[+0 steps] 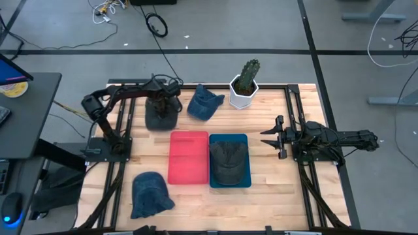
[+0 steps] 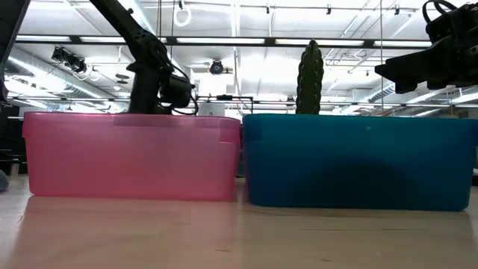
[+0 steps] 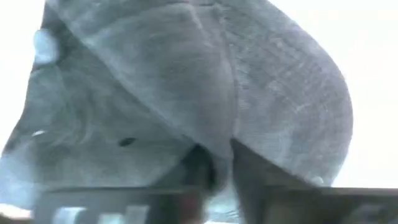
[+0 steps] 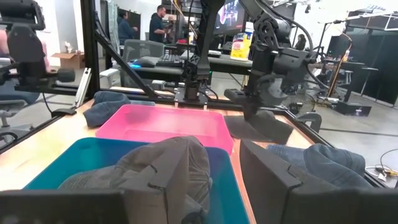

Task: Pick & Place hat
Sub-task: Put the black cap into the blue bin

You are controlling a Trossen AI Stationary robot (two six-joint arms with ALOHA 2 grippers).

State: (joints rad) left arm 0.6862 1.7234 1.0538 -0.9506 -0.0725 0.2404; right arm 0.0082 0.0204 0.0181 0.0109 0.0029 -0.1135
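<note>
1. Your tabletop [image 1: 261, 124] of pale wood lies closest to the low camera and carries everything else.
2. Two bins stand side by side, touching, in its middle: the pink bin [image 1: 189, 157] on the left-arm side and the blue bin [image 2: 358, 161] on the right-arm side.
3. You can see a dark hat [image 1: 228, 160] lying inside the blue bin and filling most of it.
4. You have a denim hat [image 1: 150, 194] on the near-left part of the tabletop, apart from the pink bin.
5. Behind the pink bin sits the charcoal hat [image 1: 160, 117], directly under the left arm; a blue hat [image 1: 205, 103] lies just beside it, toward the cactus pot [image 1: 244, 94].
6. Your left tool [image 1: 160, 101] is down on the charcoal hat, its fingers [image 3: 249, 183] drawn close with the fabric pinched between them. The hat is still on the wood.
7. Your right tool [image 1: 273, 138] hangs above the tabletop just right of the blue bin, fingers partly open, pinching nothing.
</note>
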